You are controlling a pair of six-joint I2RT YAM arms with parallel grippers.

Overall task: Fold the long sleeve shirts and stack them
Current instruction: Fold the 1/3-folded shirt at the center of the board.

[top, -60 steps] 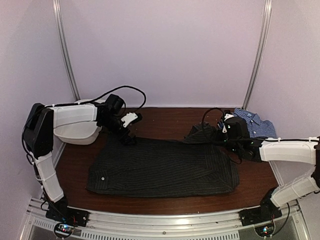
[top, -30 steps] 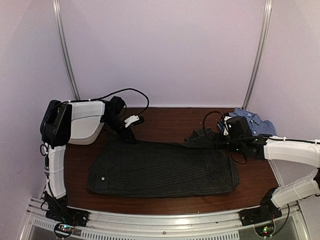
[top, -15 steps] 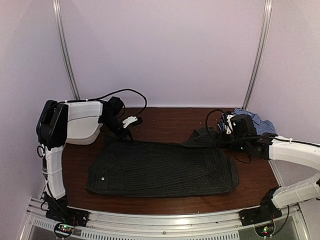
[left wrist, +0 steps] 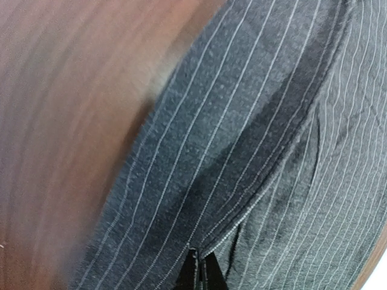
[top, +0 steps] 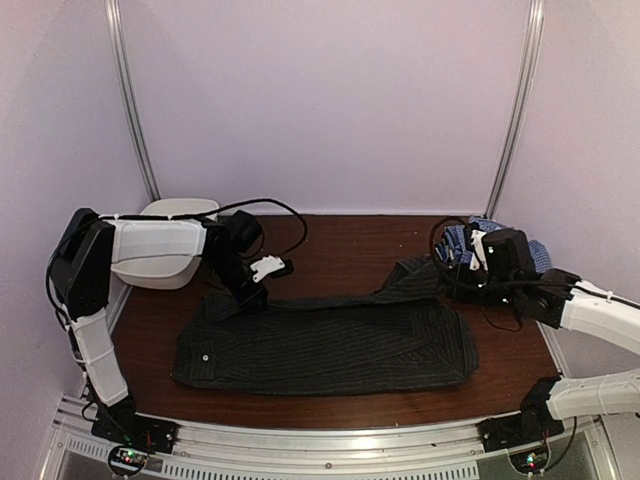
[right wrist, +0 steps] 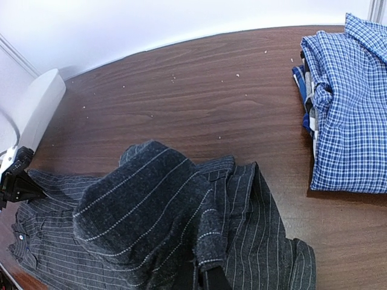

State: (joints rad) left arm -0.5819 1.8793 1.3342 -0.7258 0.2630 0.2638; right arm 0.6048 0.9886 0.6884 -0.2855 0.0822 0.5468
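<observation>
Top view: the black pinstriped shirt is laid flat on the table, its far corners clamped by the left gripper and right gripper. Left wrist view: the fingers are closed on a hem. Right wrist view: the checked shirt is seen folded at far right.

Spread shirt mid-table; folded shirt behind it at right, tub behind at far left

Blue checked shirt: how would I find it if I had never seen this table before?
Look at the brown wooden table and go to its far right corner. There lies the blue checked shirt, folded into a neat block. It is blue and white with small checks, while the black pinstriped shirt is spread wide across the middle.
</observation>
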